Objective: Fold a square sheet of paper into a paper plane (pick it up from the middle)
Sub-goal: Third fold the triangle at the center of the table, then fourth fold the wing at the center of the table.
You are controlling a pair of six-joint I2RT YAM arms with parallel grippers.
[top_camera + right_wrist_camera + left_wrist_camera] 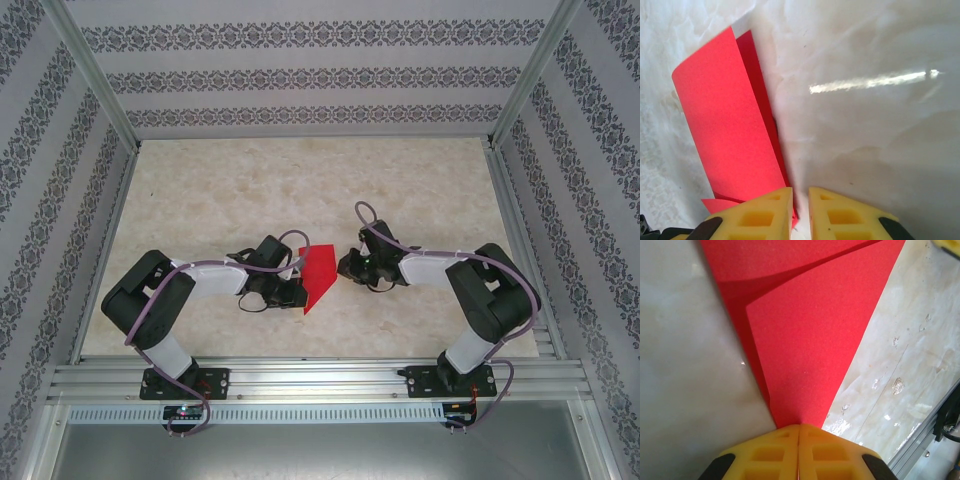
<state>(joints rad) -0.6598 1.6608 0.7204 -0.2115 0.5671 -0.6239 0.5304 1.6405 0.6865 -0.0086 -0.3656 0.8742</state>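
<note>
red paper is sitting near the middle of the top view: the square sheet of paper (318, 272), already part-folded into a shape that is tapering to a point toward the lower edge of the frame, is lying on the pale table (220, 200) between the two arms. the left pincer (297, 287) is pressing in from the left of the frame. in its wrist view the left pincer (799, 429) is showing its yellow fingers shut flat together on the narrow tip of the sheet (810, 340), which is fanning out toward the top of the frame with one layer overlapping another. the right pincer (345, 268) is waiting just beside the sheet's other edge. in its own view the right pincer (800, 191) is standing narrowly apart, bare table showing in the slit, and the sheet (725, 125) is lying to the left of the fingers with its upper layer curling up off the lower one. it seems to be holding nothing.

the paper is looking thin, light and springy, so folds are likely wanting firm pressing or they will be lifting again. it is probably sliding easily on the glossy table and creasing or tearing under a hard pull. taking it by a folded edge or the tip, where layers are doubling, is looking safest.
</note>
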